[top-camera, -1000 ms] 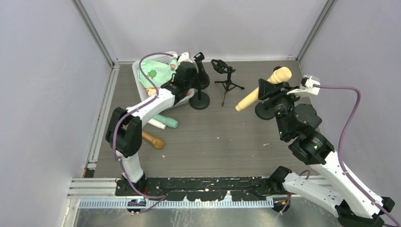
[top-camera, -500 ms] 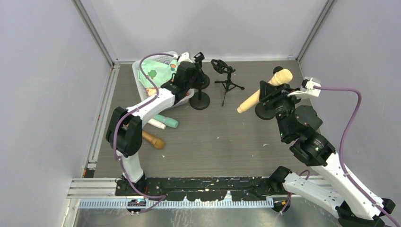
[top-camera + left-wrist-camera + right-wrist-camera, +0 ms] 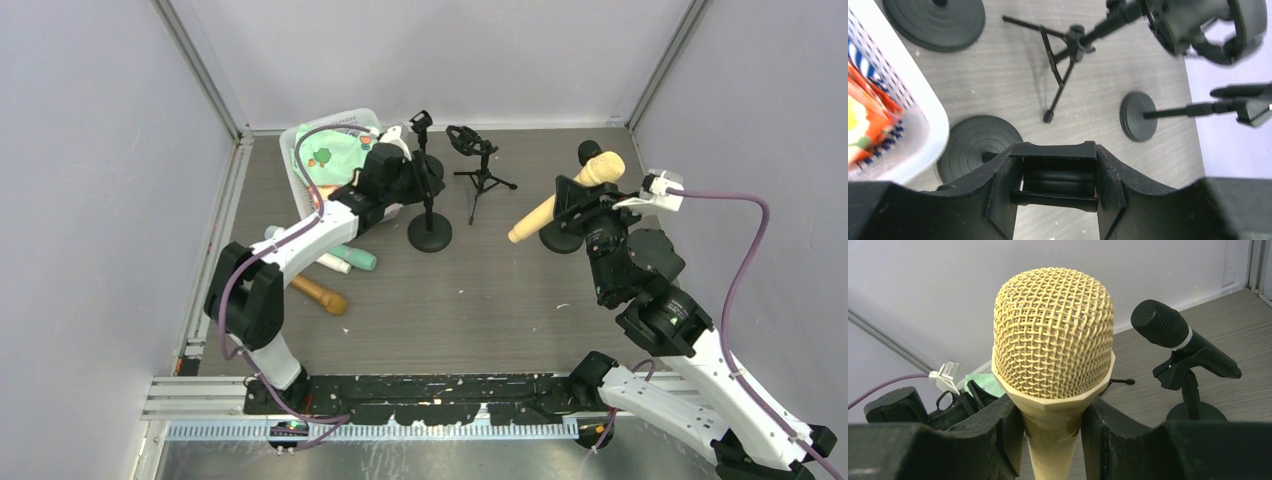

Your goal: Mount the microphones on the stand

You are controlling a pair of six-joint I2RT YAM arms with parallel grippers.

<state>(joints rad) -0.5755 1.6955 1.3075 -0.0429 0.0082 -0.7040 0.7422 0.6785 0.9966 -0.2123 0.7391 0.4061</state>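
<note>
My left gripper [image 3: 406, 170] [image 3: 1054, 186] is shut on the black clip [image 3: 1055, 172] at the top of a round-based stand [image 3: 430, 237], whose base [image 3: 979, 145] lies below the fingers. My right gripper [image 3: 582, 203] [image 3: 1050, 437] is shut on the cream microphone [image 3: 560, 198] [image 3: 1054, 347], gripped just under its mesh head and tilted, handle toward the table's middle. A black microphone [image 3: 590, 152] [image 3: 1175, 332] sits clipped in the right stand [image 3: 558, 238]. Mint green [image 3: 352, 257], white [image 3: 330, 263] and brown [image 3: 325, 296] microphones lie on the table at the left.
A white basket [image 3: 300, 165] [image 3: 923, 115] with colourful contents stands at the back left, close to my left arm. A tripod stand [image 3: 482, 175] [image 3: 1063, 55] with a shock mount stands at the back middle. Another round base [image 3: 935, 17] sits behind the held stand.
My left gripper has shut on the stand's clip, and the stand has shifted nearer and slightly right. The right arm has moved the cream microphone a little to the right.
</note>
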